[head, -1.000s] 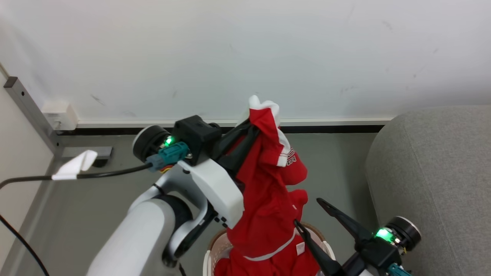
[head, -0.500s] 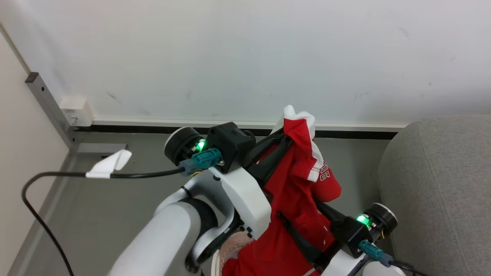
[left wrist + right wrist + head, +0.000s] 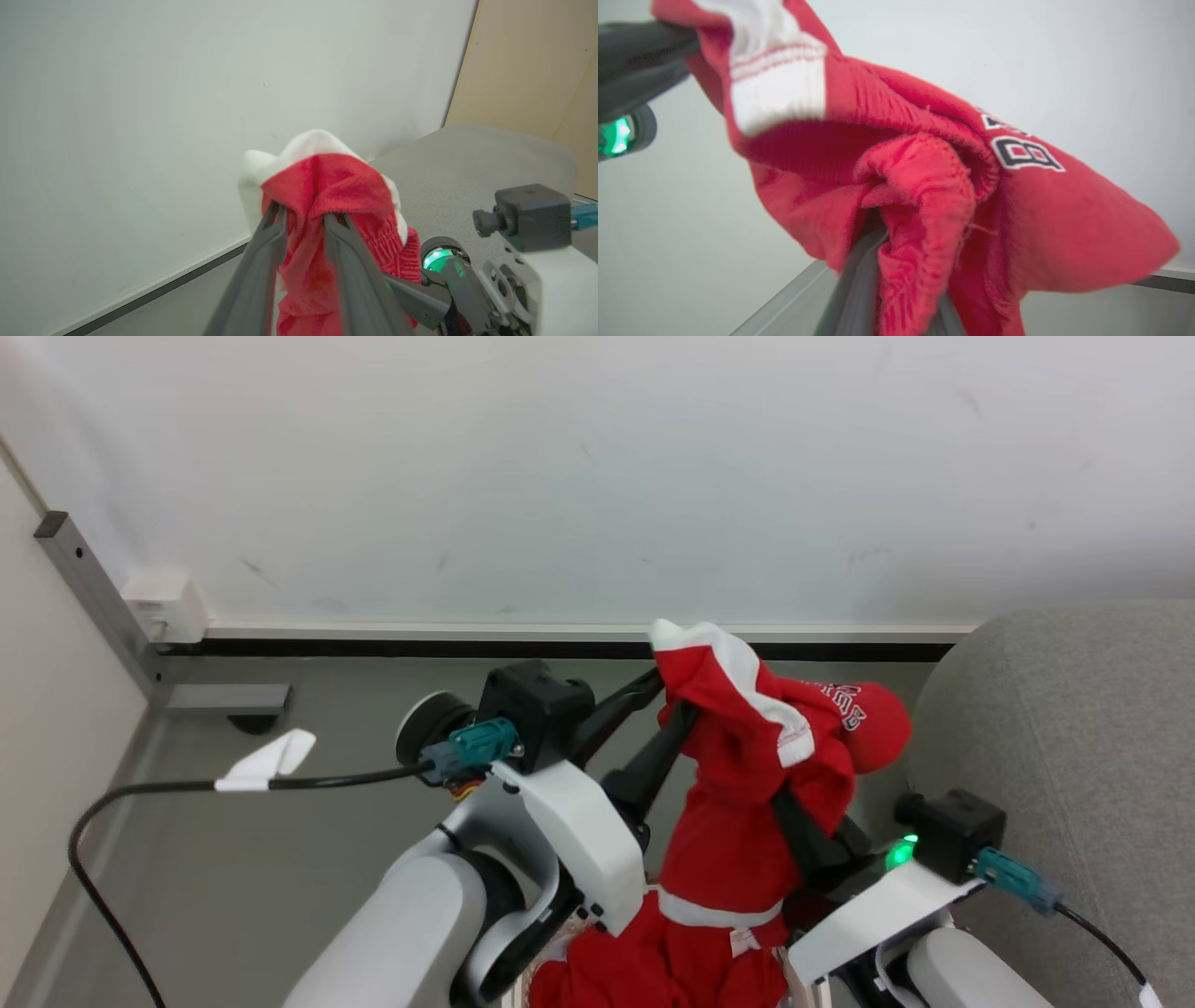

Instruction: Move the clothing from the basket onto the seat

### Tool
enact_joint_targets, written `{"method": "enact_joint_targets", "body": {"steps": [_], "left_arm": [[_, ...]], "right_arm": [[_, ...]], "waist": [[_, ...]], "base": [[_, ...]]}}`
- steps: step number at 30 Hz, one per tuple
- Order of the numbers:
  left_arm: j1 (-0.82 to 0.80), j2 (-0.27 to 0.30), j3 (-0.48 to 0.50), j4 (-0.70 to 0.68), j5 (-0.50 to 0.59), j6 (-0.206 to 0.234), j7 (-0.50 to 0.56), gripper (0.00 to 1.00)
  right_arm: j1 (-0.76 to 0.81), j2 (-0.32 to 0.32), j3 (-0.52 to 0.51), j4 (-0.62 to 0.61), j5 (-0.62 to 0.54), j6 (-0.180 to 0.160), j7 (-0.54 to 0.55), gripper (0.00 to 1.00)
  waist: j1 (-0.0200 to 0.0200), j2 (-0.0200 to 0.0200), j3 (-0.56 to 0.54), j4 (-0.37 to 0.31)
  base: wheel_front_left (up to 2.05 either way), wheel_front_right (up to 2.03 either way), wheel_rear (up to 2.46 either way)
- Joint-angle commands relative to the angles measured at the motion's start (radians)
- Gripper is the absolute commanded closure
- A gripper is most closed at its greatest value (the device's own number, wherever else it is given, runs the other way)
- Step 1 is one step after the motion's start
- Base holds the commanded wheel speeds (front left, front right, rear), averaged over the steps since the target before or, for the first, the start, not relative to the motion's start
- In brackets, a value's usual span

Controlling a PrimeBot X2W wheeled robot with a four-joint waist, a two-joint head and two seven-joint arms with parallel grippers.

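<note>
**Head view:** a bright red soft fabric garment (image 3: 738,784) w/ white stripe trim is held up above the grey floor (image 3: 233,896), in front of the white wall (image 3: 560,476). Its top fold is pinched by the left gripper (image 3: 674,700), whose two long dark fingers are pressed onto the cloth from the left. Lower & to the right, the garment is clamped by the right gripper (image 3: 794,817). Its fingers are closed on a bunch of cloth, tips buried in it. A lobe w/ white lettering (image 3: 845,695) is draped toward the large light grey fabric-upholstered sofa (image 3: 1074,728), just beside its rounded edge; whether contact is made can't be told. The rest of the garment hangs down btwn the two arms to more red fabric at the bottom edge. A black cable (image 3: 355,777) w/ a white tape tag (image 3: 266,761) is seen at left.

**Left wrist view:** the two fingers are seen drawn close, w/ a fold of red cloth nipped btwn them. White trim is bunched above the tips. The sofa is seen behind & right of the garment. The right arm's wrist w/ a green light (image 3: 439,259) is seen at lower right.

**Right wrist view:** red cloth is wrapped over & btwn the grey fingers, so the tips are hidden; the grip is closed on it. The lettering is shown on the lobe at right. The left gripper's dark fingers are seen at upper left, at the white trim.
</note>
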Motion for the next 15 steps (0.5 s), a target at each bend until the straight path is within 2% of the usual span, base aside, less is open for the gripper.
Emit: {"method": "enact_joint_targets", "body": {"steps": [1,7,15], "left_arm": [[0.032,0.008,0.002,0.021,-0.007,0.006,-0.02,0.0],[0.091,0.003,-0.005,0.083,-0.009,0.016,-0.071,0.0],[0.128,-0.029,-0.04,0.17,0.004,0.013,-0.171,0.0]], "right_arm": [[0.041,-0.023,-0.037,-0.042,0.03,-0.002,0.001,1.0],[0.101,-0.086,-0.135,-0.146,0.101,-0.002,0.001,1.0],[0.144,-0.175,-0.298,-0.232,0.121,-0.002,0.001,1.0]], "waist": [[-0.0001,0.0,0.005,-0.02],[-0.0001,0.0,0.015,-0.082],[-0.0001,0.0,0.042,-0.215]], "base": [[0.0,0.0,0.0],[0.0,0.0,0.0],[0.0,0.0,0.0]]}}
